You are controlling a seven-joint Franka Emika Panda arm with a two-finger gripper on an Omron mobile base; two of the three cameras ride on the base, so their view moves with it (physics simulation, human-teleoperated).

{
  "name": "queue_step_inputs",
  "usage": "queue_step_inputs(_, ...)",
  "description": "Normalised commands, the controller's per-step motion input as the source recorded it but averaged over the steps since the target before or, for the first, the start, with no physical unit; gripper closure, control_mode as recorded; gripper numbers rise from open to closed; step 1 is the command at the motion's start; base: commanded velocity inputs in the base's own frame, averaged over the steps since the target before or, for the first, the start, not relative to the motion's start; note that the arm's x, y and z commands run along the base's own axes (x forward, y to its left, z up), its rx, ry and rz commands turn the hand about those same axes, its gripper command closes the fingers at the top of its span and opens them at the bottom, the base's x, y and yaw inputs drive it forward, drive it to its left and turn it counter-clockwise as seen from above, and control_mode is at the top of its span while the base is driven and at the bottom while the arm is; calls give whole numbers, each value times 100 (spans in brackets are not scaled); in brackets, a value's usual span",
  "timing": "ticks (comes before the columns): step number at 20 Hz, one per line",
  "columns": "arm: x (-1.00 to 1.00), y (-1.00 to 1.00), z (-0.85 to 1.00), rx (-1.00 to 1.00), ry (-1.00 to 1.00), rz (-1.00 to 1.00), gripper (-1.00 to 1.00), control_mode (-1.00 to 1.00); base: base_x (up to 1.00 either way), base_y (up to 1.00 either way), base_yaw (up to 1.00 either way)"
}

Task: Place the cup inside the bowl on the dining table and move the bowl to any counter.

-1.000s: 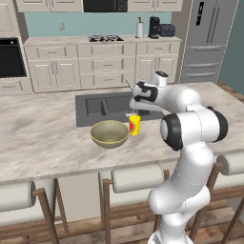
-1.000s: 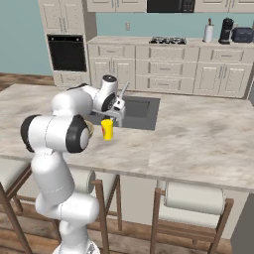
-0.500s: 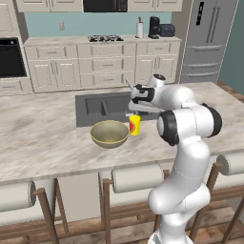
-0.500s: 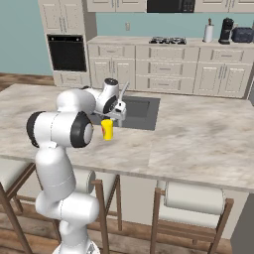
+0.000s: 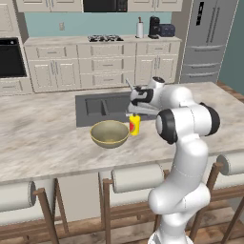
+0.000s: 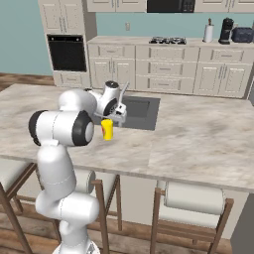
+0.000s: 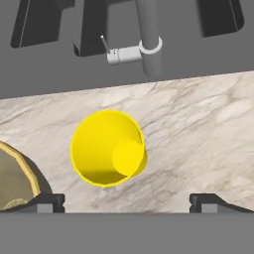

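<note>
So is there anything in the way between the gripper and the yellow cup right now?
Nothing visible. The open gripper hangs over the upright cup, its mouth unobstructed; the bowl sits beside it on the dining table.

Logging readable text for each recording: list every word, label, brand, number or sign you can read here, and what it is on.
None can be read.
Cup: plain yellow with a red patch in the base views, no lettering.
Bowl: plain.
Dark appliances on the back counter: too small to show any label.
Oven and fridge: no readable marks.
</note>
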Motion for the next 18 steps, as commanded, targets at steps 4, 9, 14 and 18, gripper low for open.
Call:
queue_step_inputs(4, 1, 0, -19, 0, 0, 0, -100, -100, 0, 0, 0)
queue_step_inputs(9, 18, 0, -5, 0, 0, 0, -100, -100, 0, 0, 0)
queue_step_inputs(14, 14, 0, -2, 0, 0, 0, -100, -100, 0, 0, 0)
queue_step_inputs(18, 11, 0, -5, 0, 0, 0, -100, -100, 0, 0, 0)
